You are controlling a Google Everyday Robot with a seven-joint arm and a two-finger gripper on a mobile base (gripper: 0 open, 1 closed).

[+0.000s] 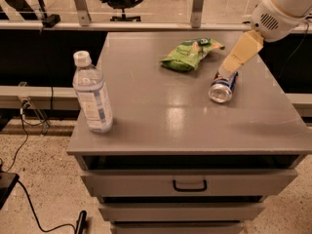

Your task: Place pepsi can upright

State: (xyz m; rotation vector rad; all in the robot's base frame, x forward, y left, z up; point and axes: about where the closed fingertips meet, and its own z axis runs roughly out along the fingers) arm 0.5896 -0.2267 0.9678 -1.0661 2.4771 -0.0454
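Note:
The pepsi can point(223, 88) lies on its side on the right part of the grey cabinet top point(161, 111), its silver end facing the front. My gripper point(229, 67), tan below a white arm housing, hangs over the can's far end and covers part of it. I cannot tell whether it touches the can.
A green snack bag point(189, 54) lies behind and left of the can. A clear water bottle point(92, 94) stands upright near the front left corner. Drawers with a dark handle point(189, 185) sit below the top. Cables lie on the floor at the left.

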